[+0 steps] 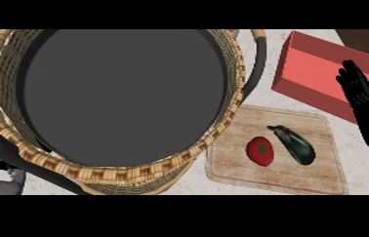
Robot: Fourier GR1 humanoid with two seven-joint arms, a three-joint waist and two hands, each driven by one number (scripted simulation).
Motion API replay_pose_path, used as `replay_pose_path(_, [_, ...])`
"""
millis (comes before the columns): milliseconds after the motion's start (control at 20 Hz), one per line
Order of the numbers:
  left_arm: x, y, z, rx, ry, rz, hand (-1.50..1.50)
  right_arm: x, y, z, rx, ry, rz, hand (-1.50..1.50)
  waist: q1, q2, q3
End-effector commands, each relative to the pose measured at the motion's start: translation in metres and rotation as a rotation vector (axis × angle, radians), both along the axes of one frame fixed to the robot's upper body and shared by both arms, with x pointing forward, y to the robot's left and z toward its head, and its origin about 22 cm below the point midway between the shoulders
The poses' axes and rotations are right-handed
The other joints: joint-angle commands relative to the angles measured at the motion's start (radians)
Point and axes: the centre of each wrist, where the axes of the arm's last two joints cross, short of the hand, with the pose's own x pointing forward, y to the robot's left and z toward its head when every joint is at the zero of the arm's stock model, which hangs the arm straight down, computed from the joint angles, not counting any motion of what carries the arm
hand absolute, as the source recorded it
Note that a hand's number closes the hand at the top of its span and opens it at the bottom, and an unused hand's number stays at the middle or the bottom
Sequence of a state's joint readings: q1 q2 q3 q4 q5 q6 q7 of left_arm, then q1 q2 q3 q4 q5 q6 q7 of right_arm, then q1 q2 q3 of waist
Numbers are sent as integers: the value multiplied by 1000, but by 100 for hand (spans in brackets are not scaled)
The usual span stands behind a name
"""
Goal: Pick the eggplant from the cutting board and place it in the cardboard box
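Eggplant point(295, 145): dark green-black, lying on the right half of the cutting board, its stem end pointing toward the far left; no hand touches it.
Cutting board point(317, 175): pale wood with rounded corners, flat on the counter at the near right of the view.
Tomato point(261, 150): red with a small green top, on the board just left of the eggplant, a narrow gap between the two.
Red box point(306, 70): a red, flat-sided box at the far right, just beyond the board's far edge; it looks red rather than cardboard brown.
Right hand point(355, 87): black, at the right edge of the view in front of the red box, fingers straight and pointing up, close together, holding nothing; well apart from the eggplant.
Wicker basket point(108, 175): large and round with a woven rim and a dark grey inside, filling the left and middle of the view; its rim comes close to the board's left edge.
Left hand: not visible.
Counter point(357, 158): light speckled top, visible around the board.
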State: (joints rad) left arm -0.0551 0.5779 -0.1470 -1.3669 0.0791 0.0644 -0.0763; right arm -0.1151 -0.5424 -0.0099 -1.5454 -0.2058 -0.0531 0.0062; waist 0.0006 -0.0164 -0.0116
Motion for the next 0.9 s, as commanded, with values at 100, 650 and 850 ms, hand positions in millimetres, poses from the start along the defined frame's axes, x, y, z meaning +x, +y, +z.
replay_pose_path(100, [15,-38,5,-95,-80,-105,0,-12,12,-25,93,-63,228,-150,-19,17,13])
replay_pose_path(650, [18,-79,5,-271,-82,-198,0,-40,-11,-25,-589,-460,370,-150,-82,9,18])
replay_pose_path(850, [23,-78,17,-275,-90,-201,0,-68,-28,-31,-720,-551,385,-150,-91,4,16])
